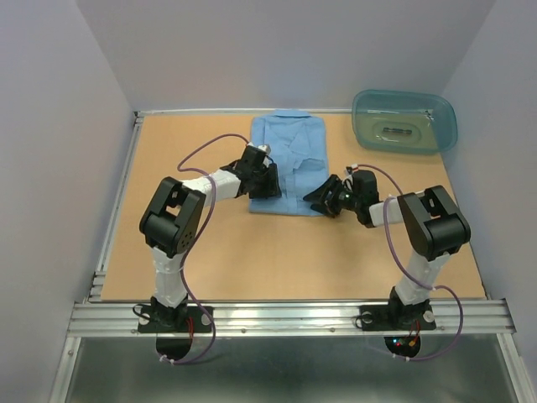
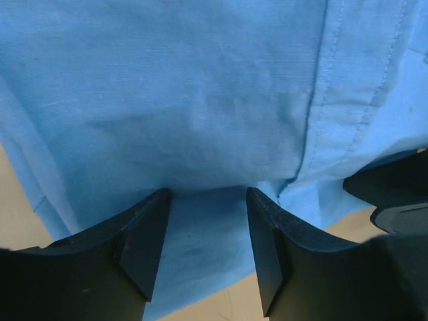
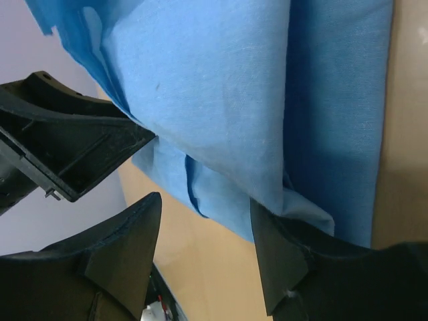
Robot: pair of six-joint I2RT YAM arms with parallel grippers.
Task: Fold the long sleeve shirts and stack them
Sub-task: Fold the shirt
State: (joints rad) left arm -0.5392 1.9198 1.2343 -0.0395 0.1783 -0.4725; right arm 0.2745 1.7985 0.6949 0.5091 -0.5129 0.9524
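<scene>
One light blue long sleeve shirt (image 1: 289, 159) lies folded on the tan table, collar toward the back wall. At the shirt's near left edge sits my left gripper (image 1: 268, 181). In the left wrist view its jaws (image 2: 207, 221) stand apart astride the hem, an upper layer of cloth (image 2: 200, 100) draped over the tips. My right gripper (image 1: 320, 201) is at the near right corner. Its jaws (image 3: 200, 227) are apart, and the right finger (image 3: 281, 247) is tucked under the shirt's edge (image 3: 221, 114), with bare table between the fingers.
A translucent teal tub (image 1: 404, 122) stands at the back right of the table (image 1: 252, 260). Grey walls close in the left, right and back. The two grippers are close together; each shows in the other's wrist view: the right gripper (image 2: 394, 194), the left gripper (image 3: 60, 147).
</scene>
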